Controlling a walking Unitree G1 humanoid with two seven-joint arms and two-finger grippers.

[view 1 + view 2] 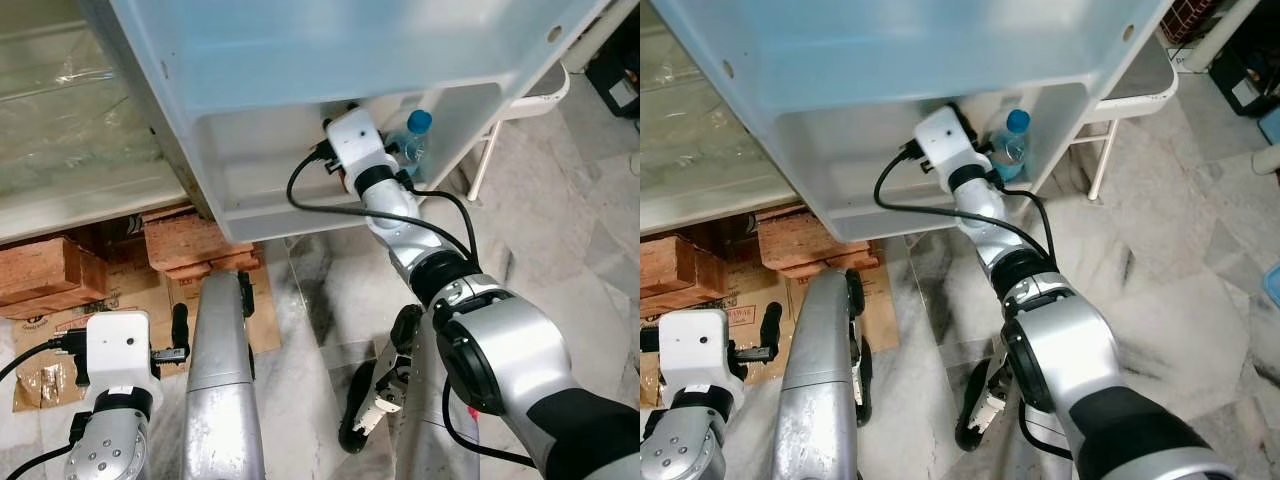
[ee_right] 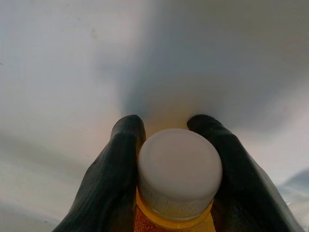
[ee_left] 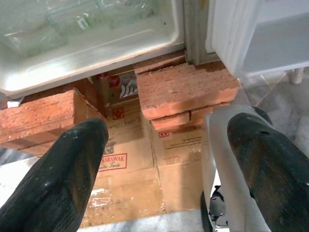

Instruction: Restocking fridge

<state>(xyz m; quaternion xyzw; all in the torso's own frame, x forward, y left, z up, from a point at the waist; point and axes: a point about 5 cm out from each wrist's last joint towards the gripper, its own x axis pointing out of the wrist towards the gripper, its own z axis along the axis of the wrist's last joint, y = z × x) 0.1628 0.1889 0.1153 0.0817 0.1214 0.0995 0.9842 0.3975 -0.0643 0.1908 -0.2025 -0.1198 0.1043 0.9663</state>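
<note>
Fridge door [image 1: 300,60] hangs open across the top of the left eye view, its lower shelf [image 1: 300,205] pale and boxy. The right arm [image 1: 400,230] reaches up and far into that shelf, its white wrist block sitting inside the shelf wall. Just right of the wrist stands a water bottle [image 1: 416,135] with a blue cap, in the same shelf. To the left, the open fridge [image 1: 60,150] shows a pale interior floor, and beneath it red bricks [image 1: 190,245] and flattened cardboard [image 1: 40,370] lie on the tiled floor. The left arm [image 1: 110,390] hangs low at the near left.

Right eye view gives the same scene: the right arm in the door shelf, the blue-capped bottle beside it, and a white stool [image 1: 1140,85] at the far right behind the door.

Left wrist view looks past the left gripper [image 3: 169,164], whose two black fingers [image 3: 63,174] stand wide apart with nothing between them. Beyond them are the bricks, printed cardboard, and the fridge's bottom edge.

Right wrist view shows the right gripper [image 2: 176,145] pinching a juice bottle [image 2: 178,174] at the neck: a white cap above an orange collar, one black finger [image 2: 113,169] pressed against each side. Behind it is the plain white shelf wall.
</note>
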